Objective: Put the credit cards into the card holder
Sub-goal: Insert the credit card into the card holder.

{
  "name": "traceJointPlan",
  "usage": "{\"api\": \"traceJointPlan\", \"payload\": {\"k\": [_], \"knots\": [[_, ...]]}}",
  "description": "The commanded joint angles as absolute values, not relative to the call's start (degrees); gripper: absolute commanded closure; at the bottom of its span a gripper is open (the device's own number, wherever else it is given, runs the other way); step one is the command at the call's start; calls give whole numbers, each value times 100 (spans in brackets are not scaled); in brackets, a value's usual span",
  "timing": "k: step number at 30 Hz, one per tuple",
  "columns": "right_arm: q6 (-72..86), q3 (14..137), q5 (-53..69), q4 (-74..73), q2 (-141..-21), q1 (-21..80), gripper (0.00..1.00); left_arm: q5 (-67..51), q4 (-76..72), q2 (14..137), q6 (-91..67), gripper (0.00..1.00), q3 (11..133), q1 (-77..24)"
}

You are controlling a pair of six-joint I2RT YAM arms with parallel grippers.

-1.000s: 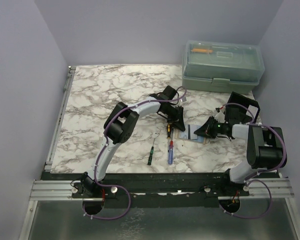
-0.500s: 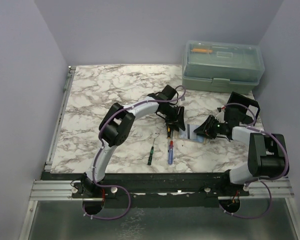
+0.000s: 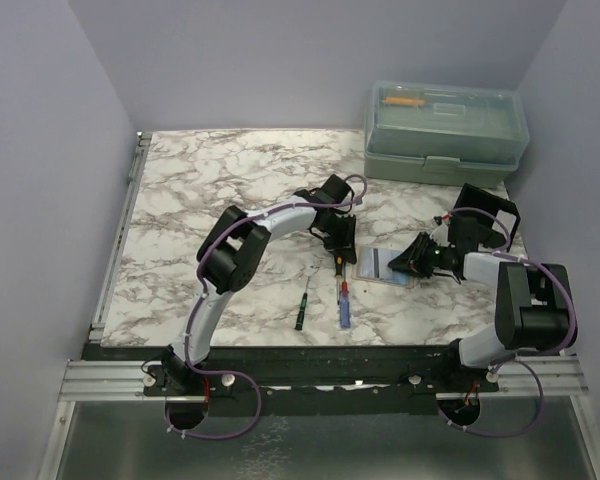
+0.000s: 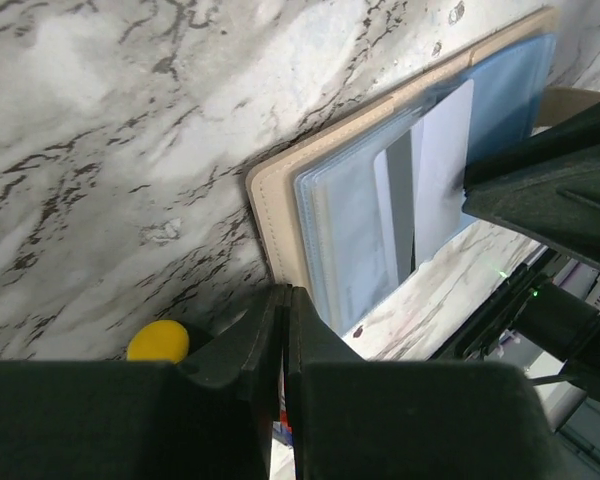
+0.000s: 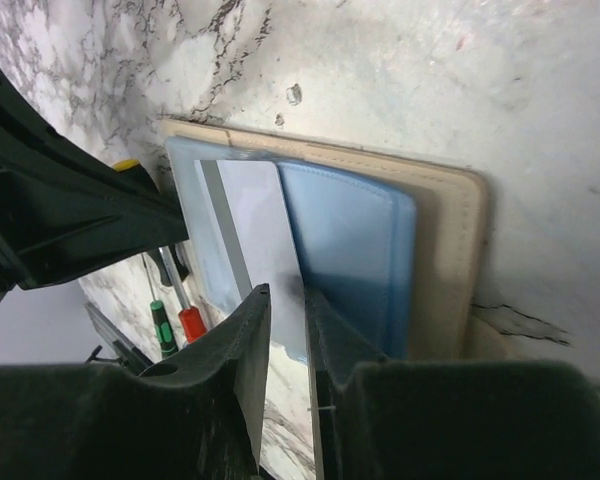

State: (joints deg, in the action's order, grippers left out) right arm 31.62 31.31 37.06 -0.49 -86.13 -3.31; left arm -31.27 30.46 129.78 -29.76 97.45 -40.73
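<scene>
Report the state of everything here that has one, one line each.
Tan fold-over card holder: open, flat on the table.
Pale striped credit card: lying across the holder's blue sleeves.
Translucent green toolbox: lid shut.
Left gripper: shut, holding nothing.
Right gripper: part open at the credit card.

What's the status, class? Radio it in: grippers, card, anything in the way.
Left gripper shut, empty, beside card holder. Right gripper part open at credit card, laid over the open holder. Screwdrivers nearby, not blocking.
</scene>
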Motion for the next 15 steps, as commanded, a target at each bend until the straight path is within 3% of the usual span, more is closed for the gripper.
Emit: {"api": "traceJointPlan", "payload": {"k": [1, 12, 15], "knots": [[3472, 2971, 4014, 404, -8766, -129, 76, -3056, 2924, 13181, -3076, 92, 9581, -4307], [3695, 3277, 3830, 197, -8697, 352, 70, -3159, 2871, 13060, -3108, 93, 9628, -4347], [3316, 3576, 3139, -777, -8306, 352, 66, -3143, 2881, 12878, -3111, 85, 9552, -4261]]}}
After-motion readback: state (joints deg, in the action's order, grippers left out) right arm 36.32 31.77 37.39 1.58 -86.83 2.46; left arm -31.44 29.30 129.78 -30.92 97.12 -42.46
